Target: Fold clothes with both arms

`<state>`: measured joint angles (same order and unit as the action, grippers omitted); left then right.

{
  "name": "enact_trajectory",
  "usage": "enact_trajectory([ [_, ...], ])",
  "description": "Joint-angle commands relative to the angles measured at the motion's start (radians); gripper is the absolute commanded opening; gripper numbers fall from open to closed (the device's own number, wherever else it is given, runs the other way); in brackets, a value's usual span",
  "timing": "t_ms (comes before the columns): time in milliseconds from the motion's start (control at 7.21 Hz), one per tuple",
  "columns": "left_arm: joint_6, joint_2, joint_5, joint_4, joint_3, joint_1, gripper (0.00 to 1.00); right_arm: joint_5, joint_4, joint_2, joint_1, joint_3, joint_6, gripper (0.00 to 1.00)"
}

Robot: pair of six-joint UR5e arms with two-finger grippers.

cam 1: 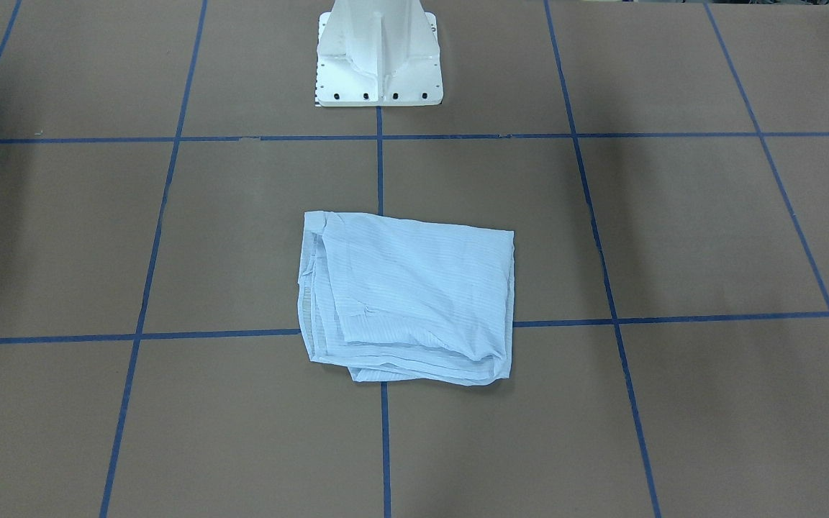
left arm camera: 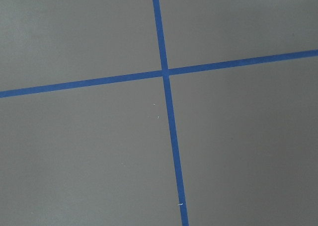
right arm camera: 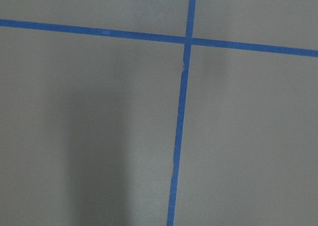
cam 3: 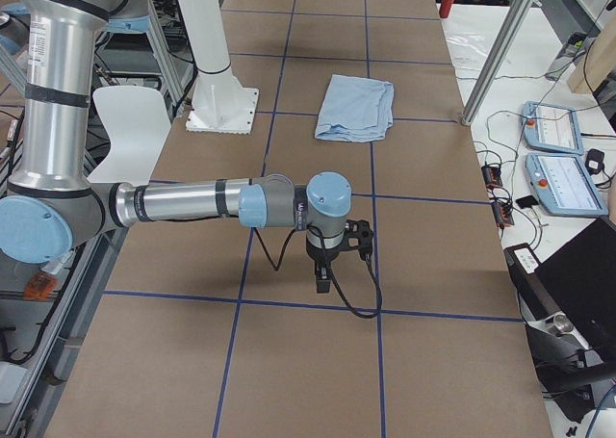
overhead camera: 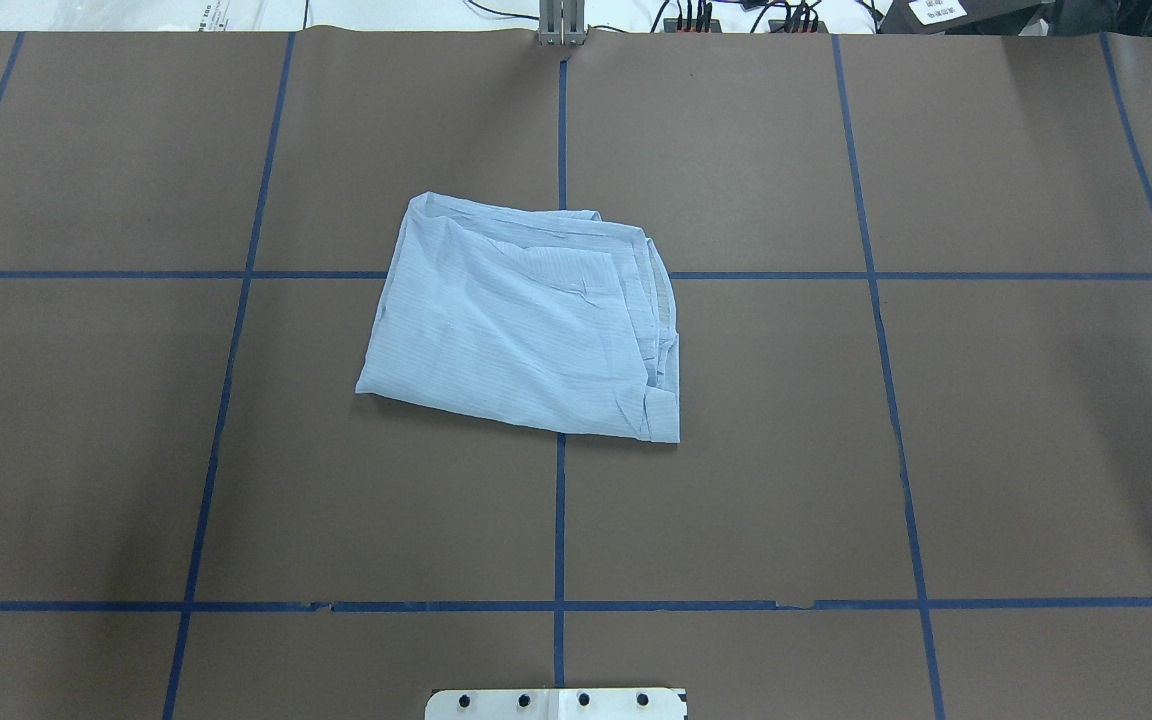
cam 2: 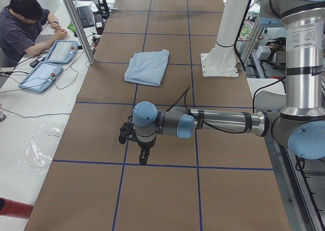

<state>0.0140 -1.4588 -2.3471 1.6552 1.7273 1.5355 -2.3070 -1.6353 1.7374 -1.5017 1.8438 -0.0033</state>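
Note:
The light blue shirt (cam 1: pixel 407 295) lies folded into a rough rectangle at the middle of the brown table, over a blue tape crossing. It also shows in the overhead view (overhead camera: pixel 526 320), the left side view (cam 2: pixel 147 67) and the right side view (cam 3: pixel 356 108). My left gripper (cam 2: pixel 143 160) hangs over the table's left end, far from the shirt, pointing down. My right gripper (cam 3: pixel 323 284) hangs over the table's right end, also far from it. I cannot tell whether either is open or shut. Both wrist views show only bare table and tape.
The white pedestal base (cam 1: pixel 378 65) stands behind the shirt. Blue tape lines (overhead camera: pixel 559 520) divide the brown table into a grid. An operator (cam 2: pixel 25 28) sits at a side bench with tablets (cam 2: pixel 43 76). The tablets (cam 3: pixel 558 178) lie beside the table.

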Motion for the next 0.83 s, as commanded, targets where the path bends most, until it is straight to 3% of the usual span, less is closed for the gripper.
enact_trajectory([
  [0, 0.000, 0.002, 0.000, -0.002, -0.003, 0.002, 1.00, 0.003, 0.000, 0.001, 0.000, -0.001, -0.001, 1.00],
  [693, 0.001, 0.014, 0.026, -0.002, -0.003, 0.005, 1.00, 0.004, 0.000, 0.001, 0.000, -0.020, 0.000, 1.00],
])
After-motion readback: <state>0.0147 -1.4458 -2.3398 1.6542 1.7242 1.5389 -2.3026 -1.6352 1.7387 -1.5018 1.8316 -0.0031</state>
